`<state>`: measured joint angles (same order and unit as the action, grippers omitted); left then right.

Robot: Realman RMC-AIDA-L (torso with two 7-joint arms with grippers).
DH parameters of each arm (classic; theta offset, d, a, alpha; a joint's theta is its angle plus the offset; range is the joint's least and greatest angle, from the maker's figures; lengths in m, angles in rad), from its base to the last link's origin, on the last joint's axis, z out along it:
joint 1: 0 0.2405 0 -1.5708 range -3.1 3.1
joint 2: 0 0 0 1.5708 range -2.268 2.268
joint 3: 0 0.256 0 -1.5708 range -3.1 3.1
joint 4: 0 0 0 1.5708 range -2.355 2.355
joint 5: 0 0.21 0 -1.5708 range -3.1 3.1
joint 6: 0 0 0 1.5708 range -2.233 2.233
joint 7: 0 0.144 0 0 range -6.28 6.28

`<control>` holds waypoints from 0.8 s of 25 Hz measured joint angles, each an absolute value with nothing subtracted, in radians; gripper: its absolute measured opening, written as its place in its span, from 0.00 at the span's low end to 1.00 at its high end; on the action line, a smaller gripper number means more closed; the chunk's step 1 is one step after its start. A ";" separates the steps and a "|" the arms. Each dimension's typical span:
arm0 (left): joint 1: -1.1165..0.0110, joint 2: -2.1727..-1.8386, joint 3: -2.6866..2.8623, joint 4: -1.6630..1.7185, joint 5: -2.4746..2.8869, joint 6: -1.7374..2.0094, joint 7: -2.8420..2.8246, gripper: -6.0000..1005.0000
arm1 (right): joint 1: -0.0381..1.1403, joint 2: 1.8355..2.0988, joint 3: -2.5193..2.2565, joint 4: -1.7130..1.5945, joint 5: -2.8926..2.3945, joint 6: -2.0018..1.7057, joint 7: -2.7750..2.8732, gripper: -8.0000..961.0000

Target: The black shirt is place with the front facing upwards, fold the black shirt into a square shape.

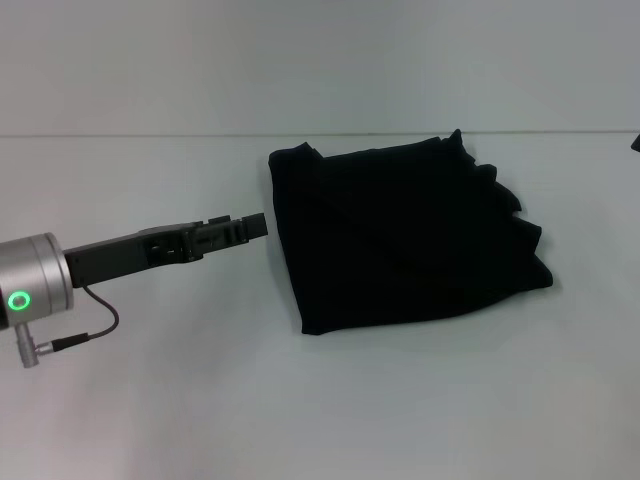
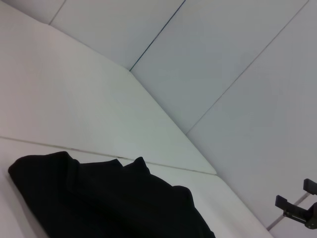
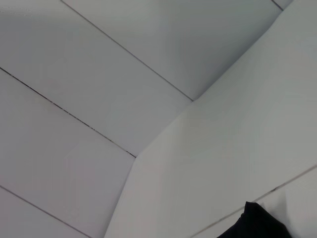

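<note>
Shirt: I see it folded, roughly square; little seems left.
Left gripper: beside it, holding nothing; jaws unclear.
Right gripper: barely in view.

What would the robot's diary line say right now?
black shirt: folded, roughly square | left hand: beside shirt, not touching | right hand: off aside

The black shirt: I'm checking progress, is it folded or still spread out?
Folded: the black shirt lies on the table as a compact, roughly square bundle, layered edges stepped along one side.
</note>
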<state>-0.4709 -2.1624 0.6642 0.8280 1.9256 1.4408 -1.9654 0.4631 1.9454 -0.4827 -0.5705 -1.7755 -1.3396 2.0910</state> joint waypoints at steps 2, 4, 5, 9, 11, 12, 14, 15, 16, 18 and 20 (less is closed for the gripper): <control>-0.474 -2.162 0.667 0.825 1.927 1.430 -1.960 0.79 | 0.471 1.946 -0.488 -0.570 -1.776 -1.329 2.091 0.95; -0.474 -2.162 0.667 0.826 1.927 1.429 -1.958 0.79 | 0.477 1.946 -0.492 -0.569 -1.778 -1.323 2.091 0.95; -0.474 -2.162 0.667 0.827 1.926 1.429 -1.957 0.79 | 0.479 1.946 -0.495 -0.569 -1.778 -1.321 2.091 0.95; -0.474 -2.161 0.665 0.830 1.923 1.432 -1.956 0.79 | 0.487 1.947 -0.519 -0.570 -1.779 -1.313 2.096 0.95; -0.474 -2.161 0.663 0.829 1.925 1.429 -1.956 0.79 | 0.499 1.942 -0.547 -0.571 -1.782 -1.308 2.104 0.95; -0.473 -2.161 0.663 0.828 1.926 1.427 -1.957 0.79 | 0.509 1.937 -0.567 -0.571 -1.792 -1.303 2.115 0.95; -0.473 -2.161 0.662 0.826 1.927 1.424 -1.960 0.79 | 0.543 1.923 -0.607 -0.575 -1.838 -1.288 2.152 0.95; -0.473 -2.161 0.662 0.826 1.928 1.424 -1.962 0.79 | 0.567 1.915 -0.625 -0.578 -1.880 -1.279 2.182 0.95; -0.473 -2.161 0.662 0.826 1.929 1.424 -1.964 0.79 | 0.596 1.906 -0.643 -0.583 -1.932 -1.271 2.216 0.95; -0.472 -2.161 0.661 0.826 1.930 1.427 -1.968 0.79 | 0.657 1.891 -0.666 -0.593 -2.037 -1.264 2.282 0.95; -0.468 -2.161 0.660 0.828 1.934 1.428 -1.971 0.79 | 0.721 1.883 -0.677 -0.609 -2.138 -1.262 2.338 0.95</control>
